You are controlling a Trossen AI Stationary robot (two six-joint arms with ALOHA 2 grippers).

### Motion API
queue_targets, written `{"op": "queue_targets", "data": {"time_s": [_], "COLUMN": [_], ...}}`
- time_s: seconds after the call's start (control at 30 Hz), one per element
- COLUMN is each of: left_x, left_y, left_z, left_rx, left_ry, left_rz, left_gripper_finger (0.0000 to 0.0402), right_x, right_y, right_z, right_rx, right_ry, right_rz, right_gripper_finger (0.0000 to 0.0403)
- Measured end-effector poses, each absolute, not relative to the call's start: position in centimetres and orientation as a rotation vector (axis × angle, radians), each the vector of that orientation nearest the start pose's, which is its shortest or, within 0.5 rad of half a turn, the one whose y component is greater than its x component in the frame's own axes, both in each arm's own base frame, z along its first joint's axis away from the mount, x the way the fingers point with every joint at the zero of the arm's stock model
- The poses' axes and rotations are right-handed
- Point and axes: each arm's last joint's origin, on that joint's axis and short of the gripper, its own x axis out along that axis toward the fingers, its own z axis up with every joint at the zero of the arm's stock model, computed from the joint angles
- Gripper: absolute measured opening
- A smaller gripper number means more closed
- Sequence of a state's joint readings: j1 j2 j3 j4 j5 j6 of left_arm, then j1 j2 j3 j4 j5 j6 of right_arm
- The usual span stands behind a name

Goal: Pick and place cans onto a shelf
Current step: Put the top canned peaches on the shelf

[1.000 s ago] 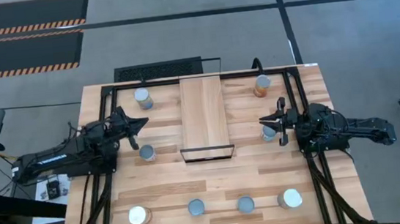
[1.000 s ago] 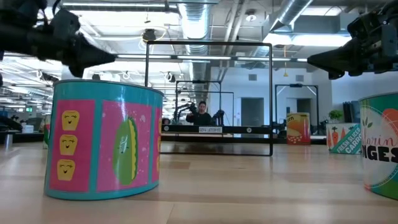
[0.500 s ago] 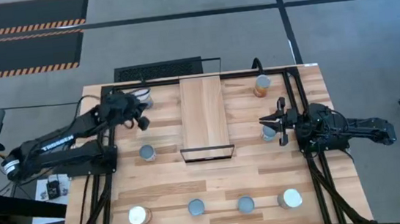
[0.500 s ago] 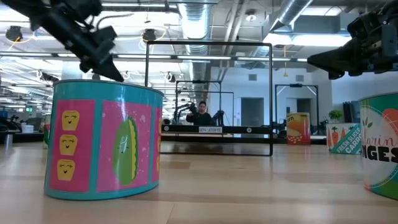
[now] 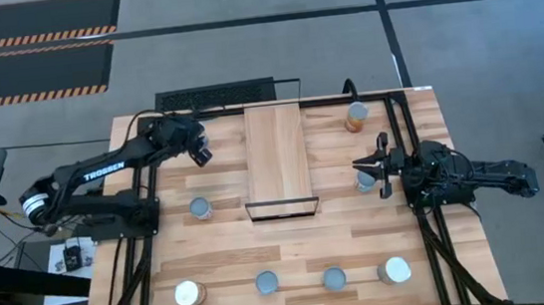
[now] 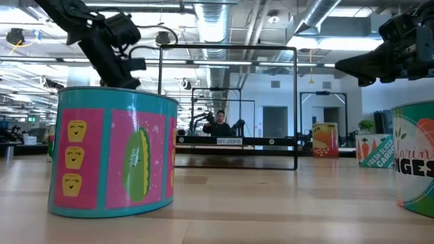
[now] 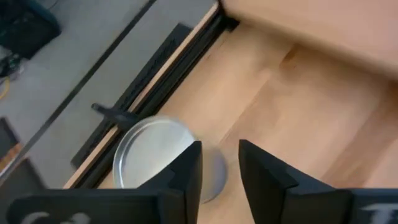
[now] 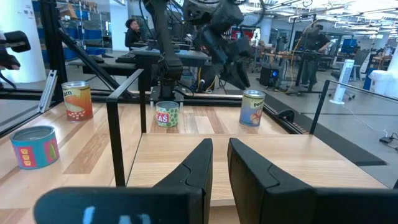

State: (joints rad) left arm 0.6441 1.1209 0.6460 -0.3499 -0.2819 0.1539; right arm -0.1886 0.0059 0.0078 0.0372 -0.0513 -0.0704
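Note:
The shelf (image 5: 277,157) of pale planks lies in the middle of the table's far half. My left gripper (image 5: 200,151) hangs over the far-left can, whose silvery top (image 7: 149,158) shows just beside its fingers. The fingers point down with only a narrow gap and touch nothing. My right gripper (image 5: 358,169) is slightly open and waits level above a can (image 5: 365,182) right of the shelf. More cans stand on their bases: one at mid-left (image 5: 200,208), an orange one at far right (image 5: 356,116), and several along the near edge (image 5: 268,282).
A black frame (image 5: 143,165) runs along the table's sides and far edge, close to the far-left can. In the low view a teal-and-pink can (image 6: 112,152) stands close by, with another can (image 6: 417,166) at the right. A person (image 6: 218,123) is far behind the table.
My left arm has swung from beside the mid-left can toward the table's far edge and a little right. It has tipped its fingers downward and now stands over the far-left can. No can has moved.

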Motion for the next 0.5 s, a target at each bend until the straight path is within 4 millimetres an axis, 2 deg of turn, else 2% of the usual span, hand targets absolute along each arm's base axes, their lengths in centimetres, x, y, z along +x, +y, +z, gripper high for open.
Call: {"op": "queue_targets", "data": {"time_s": [0.23,0.5], "left_x": [16.9,16.8], "left_y": [14.8,16.1], "left_z": [19.7,18.7], "left_rx": [0.012,0.014], "left_ry": [1.004,1.059], "left_rz": [0.905,0.936], "left_gripper_finger": [0.0105,0.0073], "right_x": [9.6,9.6], "right_y": [-1.7,-1.7], "right_z": [16.9,16.9], "right_rx": [-0.075,-0.075], "right_ry": [-0.034,-0.034], "right_rz": [-0.139,-0.139], "right_gripper_finger": [0.0075,0.0075]}}
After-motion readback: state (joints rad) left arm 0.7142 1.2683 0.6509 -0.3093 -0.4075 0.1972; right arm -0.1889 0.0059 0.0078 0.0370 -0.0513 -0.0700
